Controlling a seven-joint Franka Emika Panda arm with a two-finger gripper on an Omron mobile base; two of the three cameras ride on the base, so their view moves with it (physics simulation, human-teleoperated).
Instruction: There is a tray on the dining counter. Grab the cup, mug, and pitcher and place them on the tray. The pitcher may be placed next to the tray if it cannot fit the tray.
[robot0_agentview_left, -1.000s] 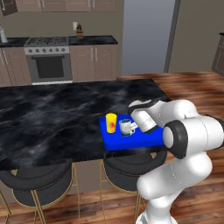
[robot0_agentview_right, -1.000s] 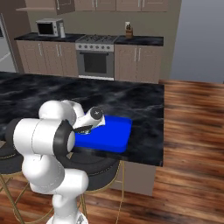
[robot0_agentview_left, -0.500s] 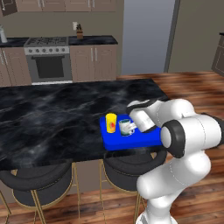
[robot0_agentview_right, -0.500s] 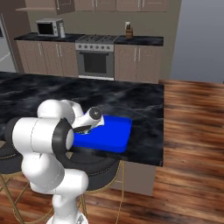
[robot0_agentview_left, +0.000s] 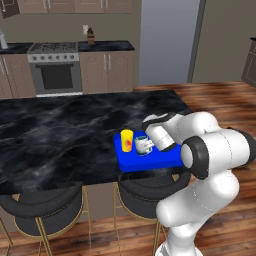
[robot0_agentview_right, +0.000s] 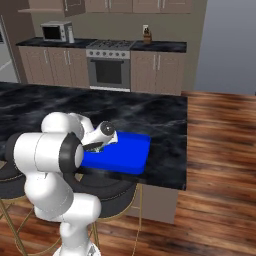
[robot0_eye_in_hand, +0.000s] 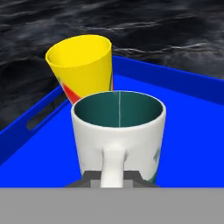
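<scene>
The blue tray (robot0_agentview_left: 165, 159) (robot0_agentview_right: 127, 154) (robot0_eye_in_hand: 192, 103) lies near the front edge of the dining counter (robot0_agentview_left: 60, 137) (robot0_agentview_right: 165, 120). On its left part stands the yellow cup (robot0_agentview_left: 127, 140) (robot0_eye_in_hand: 83, 63), upright. Right beside it, the white mug (robot0_agentview_left: 142, 145) (robot0_eye_in_hand: 118, 124) with a teal inside sits on the tray floor. My gripper (robot0_agentview_left: 151, 144) (robot0_agentview_right: 98, 147) (robot0_eye_in_hand: 112, 180) is shut on the mug's handle, which points straight at the hand camera. The pitcher is out of view.
Two round black stools (robot0_agentview_left: 42, 212) (robot0_agentview_left: 147, 184) stand under the counter's near edge. Behind the island are a stove (robot0_agentview_left: 55, 70) (robot0_agentview_right: 109, 65), beige cabinets and a microwave (robot0_agentview_right: 55, 31). Wooden floor (robot0_agentview_right: 220, 150) opens to the right.
</scene>
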